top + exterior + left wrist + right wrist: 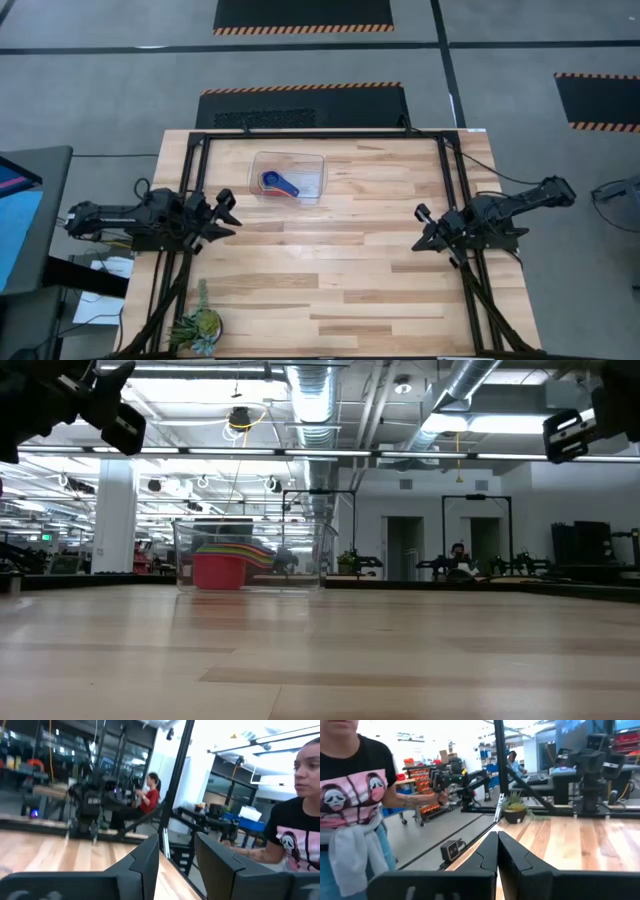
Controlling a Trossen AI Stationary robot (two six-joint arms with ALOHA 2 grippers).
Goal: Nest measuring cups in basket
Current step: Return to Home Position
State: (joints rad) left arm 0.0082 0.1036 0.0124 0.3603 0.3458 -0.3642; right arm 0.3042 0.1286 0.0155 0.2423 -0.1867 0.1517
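The clear basket [313,166] stands on the far middle of the table. The measuring cups [279,183] sit nested inside it, a blue one on top with a red handle showing. In the low view the stack [222,568] shows a red cup at the bottom and coloured rims above it, behind the basket's wall [300,555]. My left gripper [226,213] is open and empty above the table's left side. My right gripper [421,228] is shut and empty above the right side. Both are clear of the basket.
A small potted plant [197,326] stands at the table's near left corner. A black frame [320,135] runs round the table's far and side edges. A person in a black printed shirt [355,785] stands close beside the table.
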